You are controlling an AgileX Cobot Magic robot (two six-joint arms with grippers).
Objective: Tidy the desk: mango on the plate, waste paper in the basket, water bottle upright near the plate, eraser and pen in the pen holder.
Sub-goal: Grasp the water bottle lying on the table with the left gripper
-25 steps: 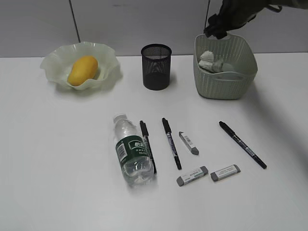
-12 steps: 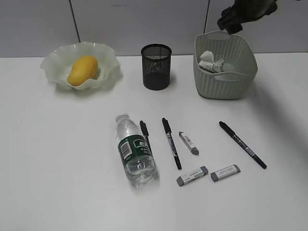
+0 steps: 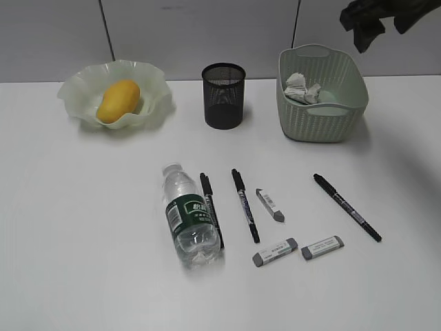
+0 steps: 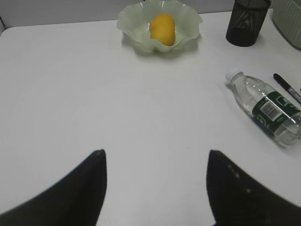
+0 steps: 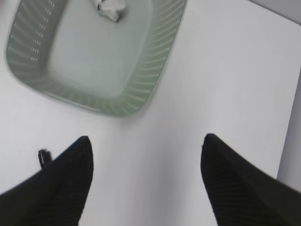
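Observation:
The mango [image 3: 118, 100] lies on the wavy green plate [image 3: 76, 89]; both also show in the left wrist view, mango [image 4: 162, 28], plate [image 4: 131, 26]. The waste paper [image 3: 302, 87] lies in the basket [image 3: 324, 121], also seen from the right wrist, paper [image 5: 110, 8], basket [image 5: 150, 70]. The water bottle [image 3: 187, 217] lies on its side on the desk [image 3: 83, 227]. Three pens [image 3: 245, 205] and three erasers [image 3: 270, 205] lie near it. The pen holder [image 3: 224, 95] stands empty. My right gripper [image 3: 375, 27] is open, high above the basket's right. My left gripper [image 4: 155, 160] is open over bare desk.
A grey wall runs behind the desk. A pen [image 3: 346, 206] lies right of the erasers [image 3: 322, 247]. The bottle [image 4: 265, 107] and the pen holder [image 4: 247, 23] show at the right of the left wrist view.
My right gripper has risen and moved right, away from the basket, leaving the paper inside. The bottle rocked slightly on the desk.

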